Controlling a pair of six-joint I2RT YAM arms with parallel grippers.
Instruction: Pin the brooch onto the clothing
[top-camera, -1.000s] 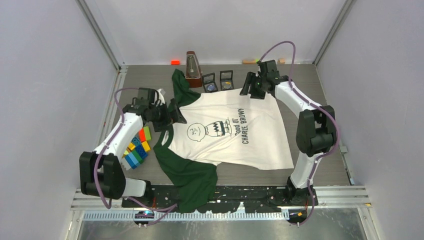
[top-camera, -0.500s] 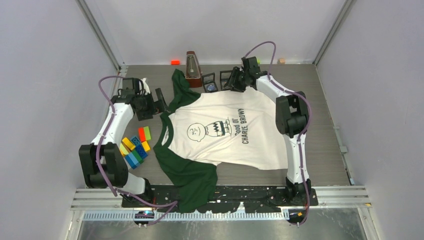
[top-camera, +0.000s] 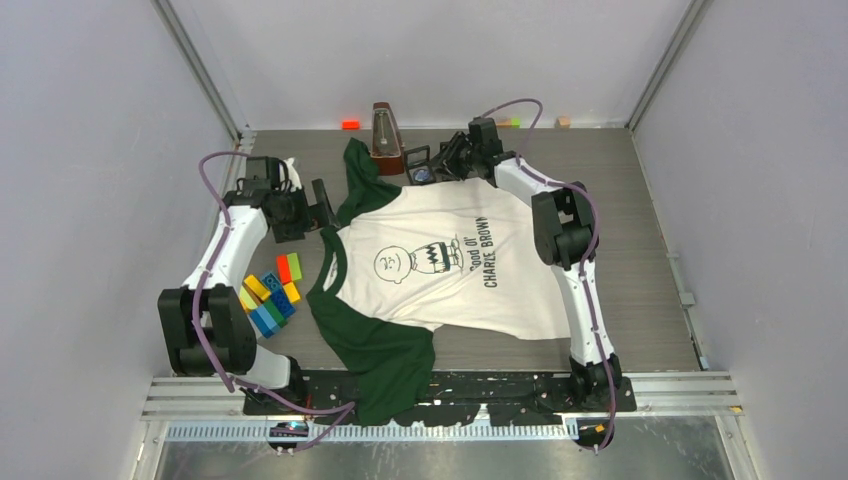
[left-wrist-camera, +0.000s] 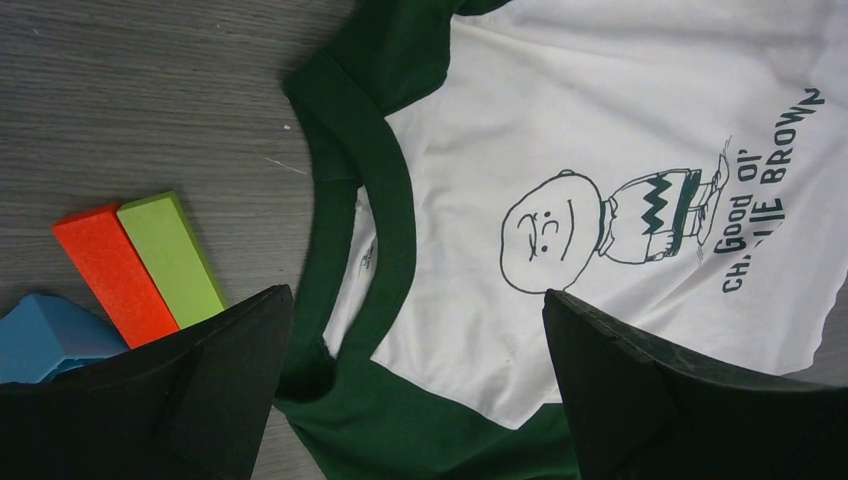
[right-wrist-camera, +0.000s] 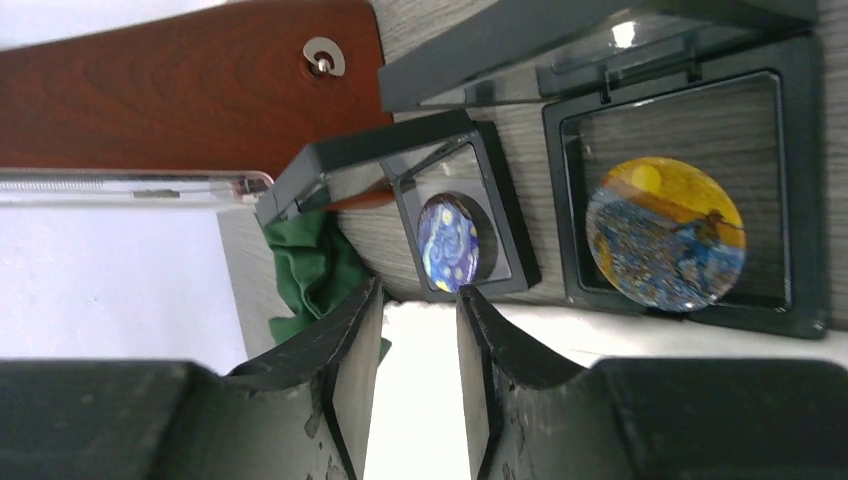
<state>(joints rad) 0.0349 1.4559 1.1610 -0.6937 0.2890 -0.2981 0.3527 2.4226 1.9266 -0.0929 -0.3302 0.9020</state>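
The white T-shirt (top-camera: 455, 265) with dark green sleeves and collar lies flat mid-table, its print showing in the left wrist view (left-wrist-camera: 600, 215). Two round brooches lie in open black display boxes at the shirt's back edge: a blue starry brooch (right-wrist-camera: 455, 243) and a yellow-and-blue brooch (right-wrist-camera: 665, 247). One box (top-camera: 420, 166) shows from above; my right arm covers the other. My right gripper (top-camera: 447, 165) (right-wrist-camera: 418, 295) hovers just short of the blue brooch, its jaws narrowly apart and empty. My left gripper (top-camera: 320, 205) (left-wrist-camera: 415, 300) is wide open and empty above the collar.
A brown wooden metronome (top-camera: 385, 130) (right-wrist-camera: 200, 90) stands left of the boxes. Coloured blocks (top-camera: 270, 295) lie left of the shirt, with the orange block (left-wrist-camera: 110, 270) and green block (left-wrist-camera: 170, 255) beside my left finger. A small orange piece (top-camera: 350, 124) lies by the back wall.
My right arm has swung left from the shirt's back right corner to over the brooch boxes. My left gripper pulled back left off the collar, then stayed still.
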